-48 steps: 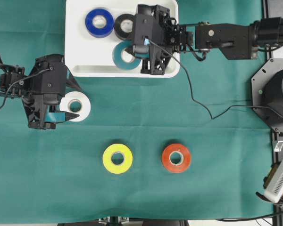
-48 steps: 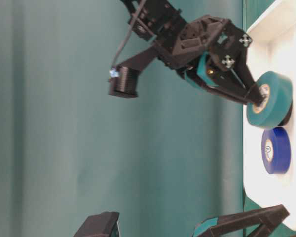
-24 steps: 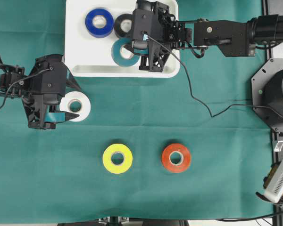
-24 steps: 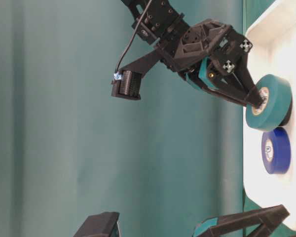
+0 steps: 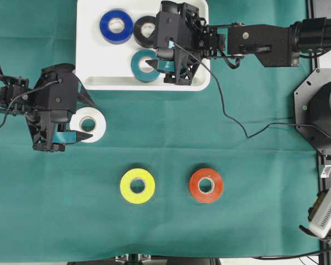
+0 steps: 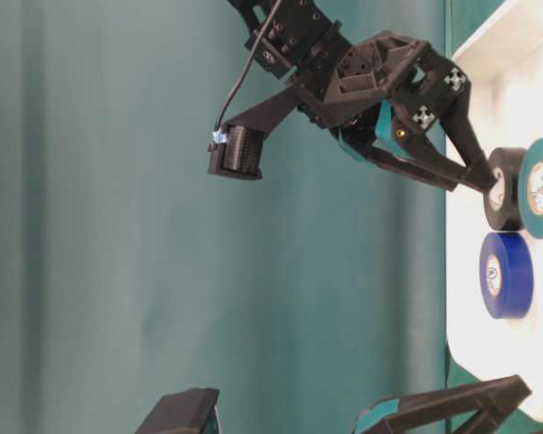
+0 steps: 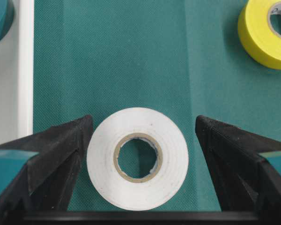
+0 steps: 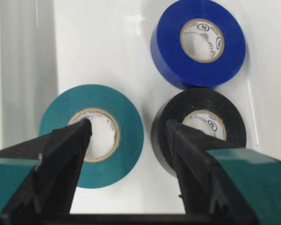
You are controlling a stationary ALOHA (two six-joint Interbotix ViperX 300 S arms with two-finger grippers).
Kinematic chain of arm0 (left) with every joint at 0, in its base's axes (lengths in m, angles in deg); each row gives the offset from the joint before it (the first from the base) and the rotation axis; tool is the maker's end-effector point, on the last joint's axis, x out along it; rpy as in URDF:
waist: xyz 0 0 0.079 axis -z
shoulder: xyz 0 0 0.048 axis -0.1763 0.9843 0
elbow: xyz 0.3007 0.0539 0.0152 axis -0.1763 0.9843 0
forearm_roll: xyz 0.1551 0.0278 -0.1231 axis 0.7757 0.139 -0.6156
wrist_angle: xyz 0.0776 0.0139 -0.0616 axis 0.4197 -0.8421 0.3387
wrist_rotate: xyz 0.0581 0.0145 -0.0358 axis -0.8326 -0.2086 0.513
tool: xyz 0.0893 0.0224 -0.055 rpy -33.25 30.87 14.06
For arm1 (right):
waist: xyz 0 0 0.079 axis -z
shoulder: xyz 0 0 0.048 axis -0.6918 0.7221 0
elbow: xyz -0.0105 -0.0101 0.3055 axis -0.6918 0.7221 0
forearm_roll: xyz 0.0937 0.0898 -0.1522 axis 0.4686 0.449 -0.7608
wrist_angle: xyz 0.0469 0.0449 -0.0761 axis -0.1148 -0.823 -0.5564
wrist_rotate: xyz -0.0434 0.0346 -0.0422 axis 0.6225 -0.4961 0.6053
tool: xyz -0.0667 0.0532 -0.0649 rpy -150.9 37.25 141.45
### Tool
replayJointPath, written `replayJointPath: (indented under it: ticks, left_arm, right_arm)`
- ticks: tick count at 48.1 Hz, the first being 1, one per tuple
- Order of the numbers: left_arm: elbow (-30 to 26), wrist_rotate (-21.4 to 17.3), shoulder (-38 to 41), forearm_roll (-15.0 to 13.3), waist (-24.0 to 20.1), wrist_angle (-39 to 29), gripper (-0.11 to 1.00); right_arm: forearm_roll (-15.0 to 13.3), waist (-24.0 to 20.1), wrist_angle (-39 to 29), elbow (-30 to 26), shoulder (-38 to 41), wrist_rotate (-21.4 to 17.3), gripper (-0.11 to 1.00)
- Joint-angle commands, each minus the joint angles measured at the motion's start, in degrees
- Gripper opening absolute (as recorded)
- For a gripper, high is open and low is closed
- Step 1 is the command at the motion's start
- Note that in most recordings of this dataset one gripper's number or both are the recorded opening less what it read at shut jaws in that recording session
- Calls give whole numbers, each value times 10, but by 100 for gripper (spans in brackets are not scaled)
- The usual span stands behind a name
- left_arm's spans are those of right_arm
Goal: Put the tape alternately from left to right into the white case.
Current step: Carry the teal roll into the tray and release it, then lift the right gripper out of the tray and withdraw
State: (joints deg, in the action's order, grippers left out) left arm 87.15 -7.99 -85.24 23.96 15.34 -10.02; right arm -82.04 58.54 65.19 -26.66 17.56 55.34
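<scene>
While the overhead view holds steady, start at the far left: the left gripper (image 5: 71, 132) hangs over the green cloth (image 5: 254, 182) with its jaws spread wide, and the white roll (image 5: 90, 124) lies flat on the cloth between them. From the left wrist view that white roll (image 7: 137, 158) sits squarely in the gap, clear of both black fingers (image 7: 61, 150), nothing pinched.

Moving right and down, the yellow roll (image 5: 137, 186) lies flat in the lower middle of the frame, and the red-orange roll (image 5: 206, 185) is near it on its right, the two apart from each other.

Up top, the white case (image 5: 88, 55) fills the upper middle. Inside it, the blue roll (image 5: 116, 26) lies at the upper left, the black roll (image 5: 145, 30) just beside it to the right, and the teal roll (image 5: 144, 65) lies flat below them, towards the case's lower edge.

Over that teal roll comes the right gripper (image 5: 163, 65), reaching in from the right side of the frame. Its jaws are parted and grip nothing. In the right wrist view one finger (image 8: 61, 154) overlaps the teal roll's (image 8: 91, 135) core and the other overlaps the black roll (image 8: 199, 129), with the blue roll (image 8: 198, 43) lying beyond them.
</scene>
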Motion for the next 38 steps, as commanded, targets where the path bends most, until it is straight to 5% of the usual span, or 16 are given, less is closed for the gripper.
replayJointPath:
  ticks: [1,38]
  left_arm:
    - [-5,0,-5,-1,3,2,61]
    - [-4,0,-5,-1,2,2,61]
  right_arm:
    - [-1,-8,4,-5,-14,-2,68]
    - [-1,-111,3,20,-77,-1,68]
